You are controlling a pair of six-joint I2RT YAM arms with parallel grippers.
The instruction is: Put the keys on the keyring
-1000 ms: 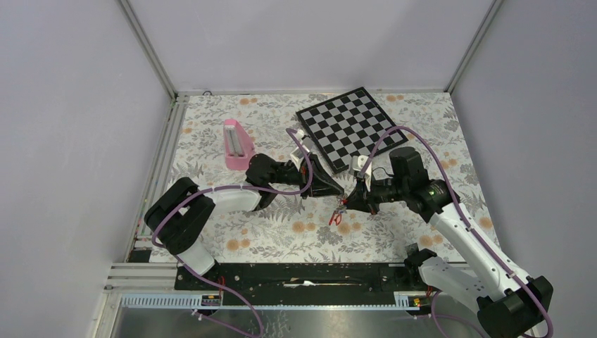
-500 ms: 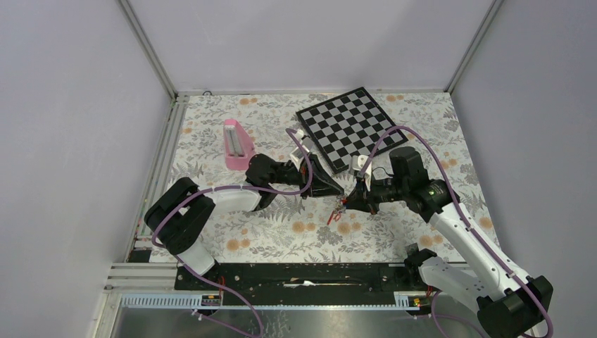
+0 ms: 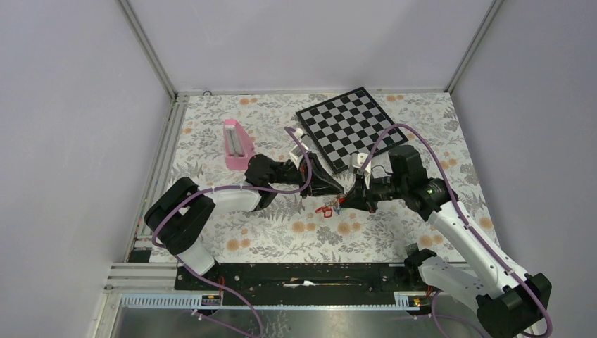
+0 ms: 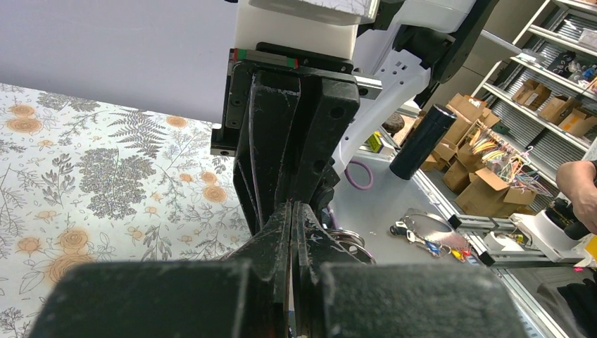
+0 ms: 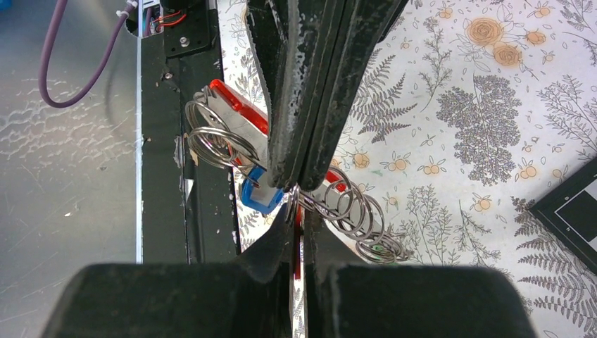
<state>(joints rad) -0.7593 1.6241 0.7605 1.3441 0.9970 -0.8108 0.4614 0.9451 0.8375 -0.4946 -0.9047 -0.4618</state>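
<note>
— So where's the keyring (image 3: 325, 210)?
— Mid-table, on the near side of the meeting fingertips, near-left of the chessboard (image 3: 345, 127), with the keys (image 5: 259, 198) bunched against it.
— And the jaws?
— The right gripper (image 5: 296, 215) is closed on a wire ring of the keys. The left gripper (image 4: 291, 211) is pressed together, tip to tip with it; what it pinches, I cannot tell.

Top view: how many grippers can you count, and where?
2. The left gripper reaches from the left, the right gripper from the right, pinching a ring of the keys; tips close together mid-table.
</note>
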